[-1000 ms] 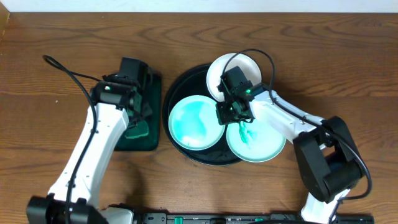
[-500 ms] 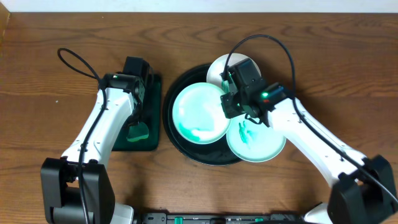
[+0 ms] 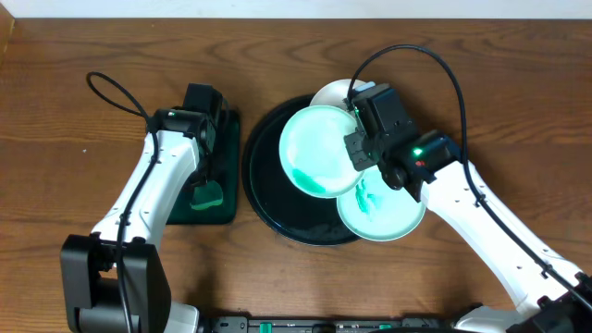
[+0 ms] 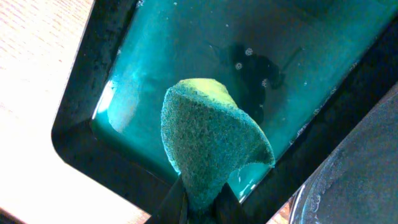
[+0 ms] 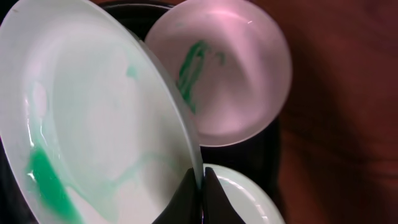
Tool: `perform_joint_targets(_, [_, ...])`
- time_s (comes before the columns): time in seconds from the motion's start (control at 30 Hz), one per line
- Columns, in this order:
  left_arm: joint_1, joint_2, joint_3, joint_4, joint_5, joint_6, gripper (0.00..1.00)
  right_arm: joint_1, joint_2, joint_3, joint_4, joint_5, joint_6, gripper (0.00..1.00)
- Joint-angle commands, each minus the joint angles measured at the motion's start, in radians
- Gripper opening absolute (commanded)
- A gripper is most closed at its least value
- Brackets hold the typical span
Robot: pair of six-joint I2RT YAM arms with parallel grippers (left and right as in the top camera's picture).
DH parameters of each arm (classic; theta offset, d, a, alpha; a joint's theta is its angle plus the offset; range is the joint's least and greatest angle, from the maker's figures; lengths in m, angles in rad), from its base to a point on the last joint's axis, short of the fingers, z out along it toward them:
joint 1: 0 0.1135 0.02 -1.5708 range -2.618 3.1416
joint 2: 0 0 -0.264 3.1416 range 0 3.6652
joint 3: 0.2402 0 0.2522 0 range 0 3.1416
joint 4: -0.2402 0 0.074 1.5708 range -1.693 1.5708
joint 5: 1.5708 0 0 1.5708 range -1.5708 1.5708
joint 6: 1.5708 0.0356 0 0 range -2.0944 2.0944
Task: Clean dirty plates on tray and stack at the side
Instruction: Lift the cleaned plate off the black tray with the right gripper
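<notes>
My right gripper (image 3: 359, 155) is shut on the rim of a dirty plate (image 3: 316, 148) and holds it lifted and tilted over the black tray (image 3: 264, 190). Teal paint runs across the plate's face (image 5: 93, 124), and the jaws (image 5: 200, 186) pinch its edge. A second plate (image 3: 388, 215) with a teal smear lies at the tray's front right and shows in the right wrist view (image 5: 245, 199). A third plate (image 3: 331, 93) lies at the back, partly hidden; it shows a green streak (image 5: 230, 74). My left gripper (image 3: 209, 178) is shut on a green sponge (image 4: 211, 143).
A rectangular dark-green tray (image 3: 222, 215) holding teal liquid (image 4: 161, 56) stands left of the black tray, and the sponge (image 3: 205, 196) hangs over it. The black tray's rim (image 4: 354, 180) lies close to its right. Brown wood tabletop (image 3: 499, 102) surrounds everything.
My right gripper has lifted the left plate off the tray, carrying it up and to the right and tilting it. The left arm shifted at first, then stayed still with the sponge.
</notes>
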Motion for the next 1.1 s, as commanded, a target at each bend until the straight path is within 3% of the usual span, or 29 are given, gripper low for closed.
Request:
perform_joint_targets(0.0, [0.004, 0.005, -0.003, 0.0, -0.002, 0.018, 0.07, 0.03, -0.024, 0.024, 0.0, 0.1, -0.071, 0.01])
perform_joint_targets(0.57, [0.004, 0.005, -0.003, 0.005, -0.002, 0.018, 0.07, 0.209, -0.024, 0.024, 0.029, 0.529, -0.183, 0.01])
perform_joint_targets(0.77, [0.004, 0.005, -0.003, 0.007, -0.003, 0.018, 0.07, 0.303, -0.024, 0.024, 0.108, 0.716, -0.308, 0.01])
perform_joint_targets(1.07, [0.012, 0.015, -0.003, 0.105, -0.006, 0.113, 0.07, 0.44, -0.023, 0.024, 0.143, 0.85, -0.377, 0.01])
